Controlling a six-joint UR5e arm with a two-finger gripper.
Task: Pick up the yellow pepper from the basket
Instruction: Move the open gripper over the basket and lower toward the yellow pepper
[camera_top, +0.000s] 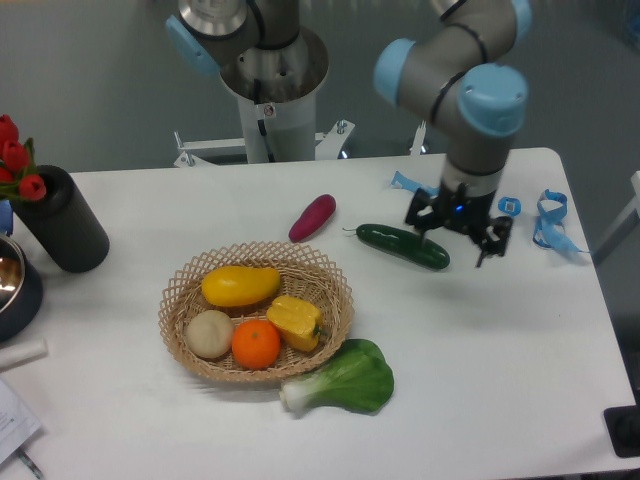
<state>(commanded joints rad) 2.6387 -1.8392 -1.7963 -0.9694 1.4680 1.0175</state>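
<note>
While the gripper (458, 237) hangs over the cucumber's (403, 246) right end, jaws apart and holding nothing, the yellow pepper (295, 321) sits untouched in the basket (338, 290).

Four things share that basket: the pepper at the right, touching a round orange (256, 343), a pale round fruit (209, 334) at the left, and a long yellow fruit (240, 286) across the back. A bok choy (343, 379) presses against the basket's front-right rim. A purple sweet potato (312, 217) lies just behind the basket. Bare tabletop (500, 340) stretches from basket to the right edge, where blue straps (553, 222) lie. A black vase (62, 219) stands far left.
</note>
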